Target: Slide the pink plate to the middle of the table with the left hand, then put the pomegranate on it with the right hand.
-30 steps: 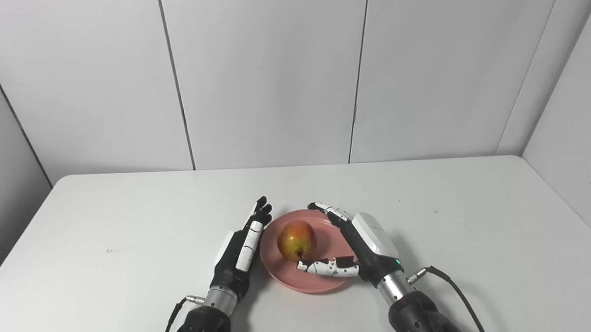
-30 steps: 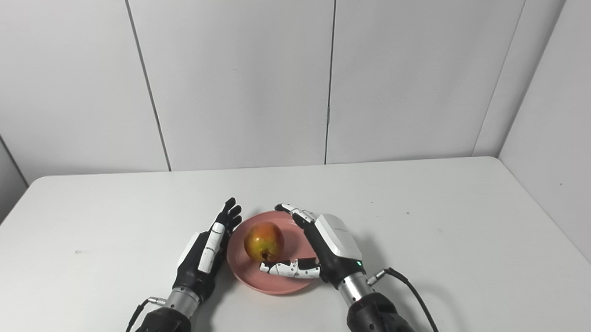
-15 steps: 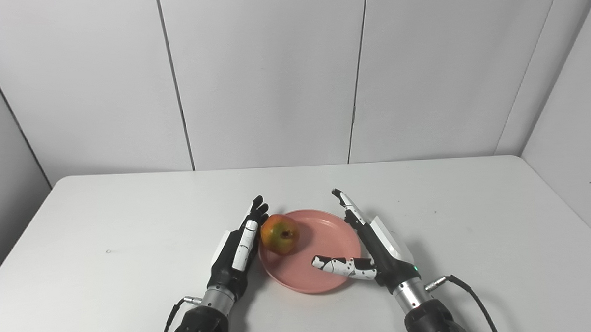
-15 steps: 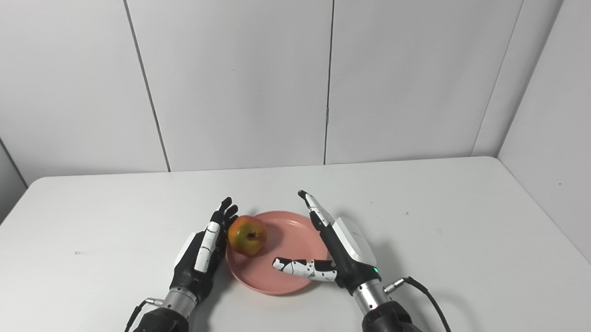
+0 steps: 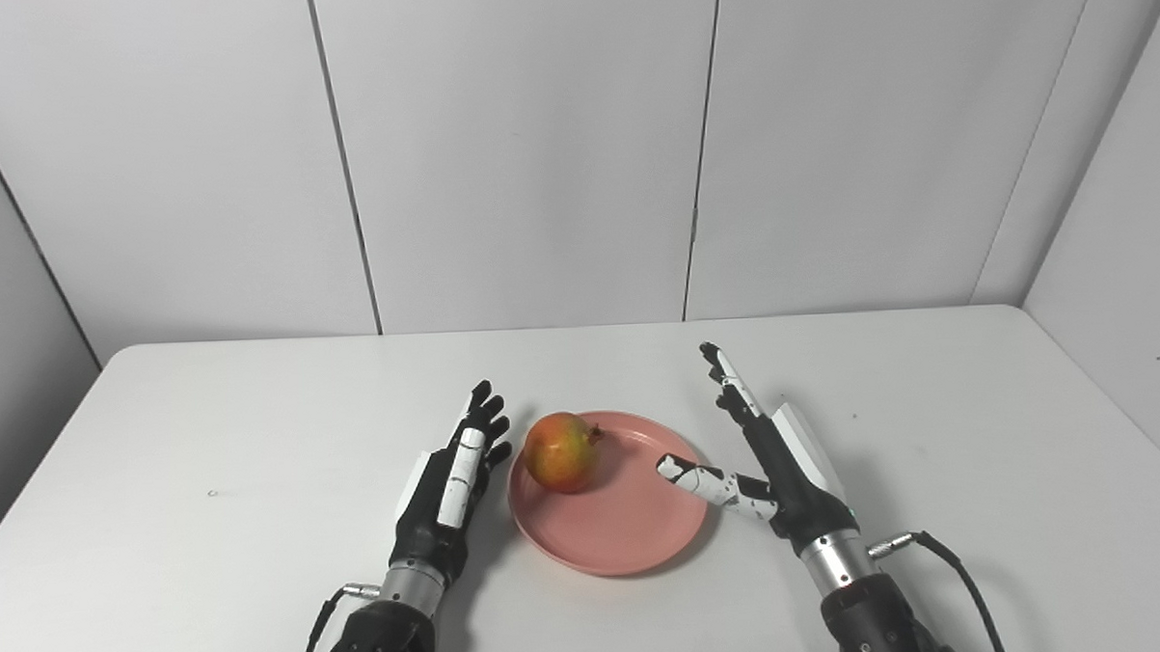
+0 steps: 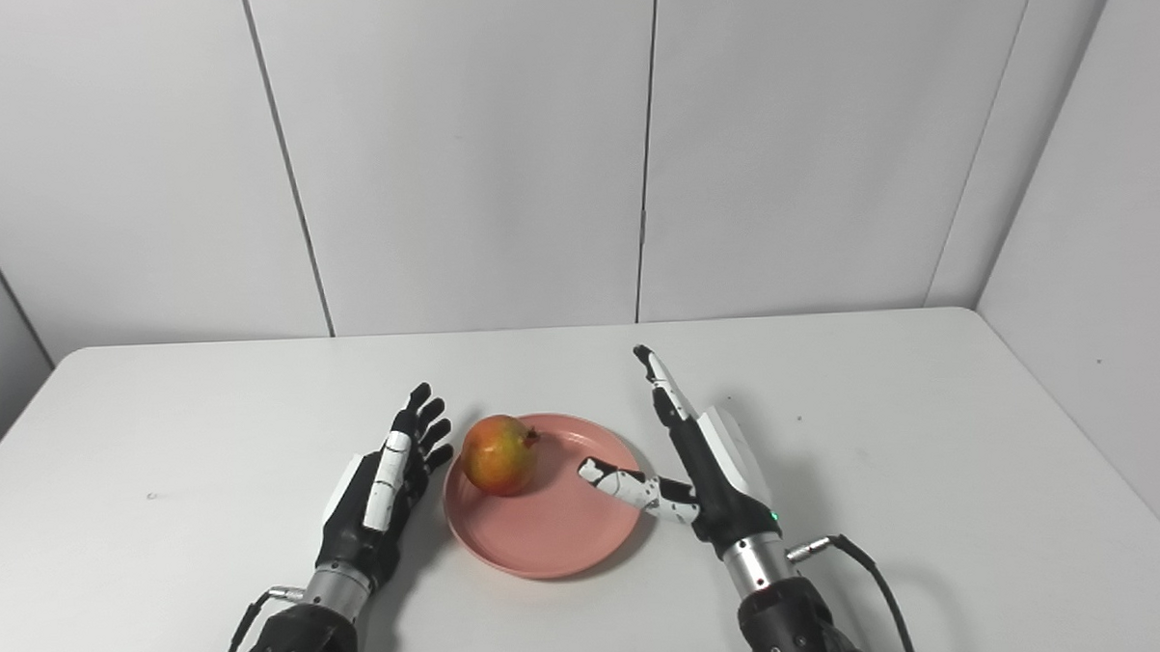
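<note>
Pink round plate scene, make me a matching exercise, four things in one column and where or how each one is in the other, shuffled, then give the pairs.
Things:
1. round red-yellow pomegranate
2. pink round plate
3. left hand
4. right hand

States:
A. open, left of the plate
B. open, thumb over the plate's right rim
C. lies on the white table, between the hands
D. rests on the plate's left part

Pairs: 1-D, 2-C, 3-A, 4-B
</note>
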{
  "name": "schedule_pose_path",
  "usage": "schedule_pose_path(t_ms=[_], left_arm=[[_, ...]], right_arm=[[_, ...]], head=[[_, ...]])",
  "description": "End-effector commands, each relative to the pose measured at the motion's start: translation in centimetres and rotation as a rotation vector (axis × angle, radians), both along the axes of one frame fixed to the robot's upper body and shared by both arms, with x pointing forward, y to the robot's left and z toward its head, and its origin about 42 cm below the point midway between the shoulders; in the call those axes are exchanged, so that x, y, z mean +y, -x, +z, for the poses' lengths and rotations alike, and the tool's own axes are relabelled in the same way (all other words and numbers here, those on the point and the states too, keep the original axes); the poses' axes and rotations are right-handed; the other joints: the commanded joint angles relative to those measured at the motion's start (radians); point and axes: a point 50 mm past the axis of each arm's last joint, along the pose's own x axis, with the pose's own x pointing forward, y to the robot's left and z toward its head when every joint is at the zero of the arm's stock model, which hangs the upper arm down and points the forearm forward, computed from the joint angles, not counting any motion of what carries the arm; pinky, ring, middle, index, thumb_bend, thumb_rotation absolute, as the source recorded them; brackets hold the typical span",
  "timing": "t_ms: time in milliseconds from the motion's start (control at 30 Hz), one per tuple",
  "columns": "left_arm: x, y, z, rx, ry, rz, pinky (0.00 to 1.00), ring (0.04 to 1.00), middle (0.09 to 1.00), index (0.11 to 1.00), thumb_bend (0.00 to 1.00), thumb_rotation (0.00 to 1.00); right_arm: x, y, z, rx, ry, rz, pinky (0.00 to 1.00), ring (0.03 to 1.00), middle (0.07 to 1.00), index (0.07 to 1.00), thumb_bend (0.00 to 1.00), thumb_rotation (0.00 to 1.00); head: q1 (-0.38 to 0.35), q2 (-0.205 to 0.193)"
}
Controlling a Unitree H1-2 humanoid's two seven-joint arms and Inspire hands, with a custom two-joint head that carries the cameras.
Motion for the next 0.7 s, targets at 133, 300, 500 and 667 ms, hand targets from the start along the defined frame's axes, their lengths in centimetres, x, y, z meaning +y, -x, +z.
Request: schedule_pose_path(t_ms=[133,300,500,667], left_arm=[[1.3,-0.5,1.0,-0.046,0.015,0.009,1.0,1.0,1.0,1.0,0.65,1.0],[2.0,-0.8,1.0,-0.047,-0.01,0.038,1.0,1.0,1.0,1.0,0.67,1.0],[2.4,-1.1,1.1,-0.043,-0.011,0.062,1.0,1.0,1.0,1.0,0.66,1.0],[2.6,-1.2,1.0,-0.04,-0.018,0.074,1.0,1.0,1.0,1.0,0.65,1.0]], right_arm=[[-0.1,-1.4,1.5,-0.038,-0.091,-0.016,0.95,0.974,1.0,1.0,0.61,0.95],[-0.1,-1.6,0.7,0.08,-0.215,-0.063,0.98,1.0,1.0,1.0,0.64,1.0],[0.3,-1.7,0.1,0.134,-0.368,-0.08,0.96,1.0,1.0,1.0,0.63,1.0],[0.7,-1.7,-0.3,0.146,-0.473,-0.072,1.0,1.0,1.0,1.0,0.6,0.99]], head=[[-0.008,0.003],[-0.017,0.009],[-0.017,0.008],[-0.019,0.011]])
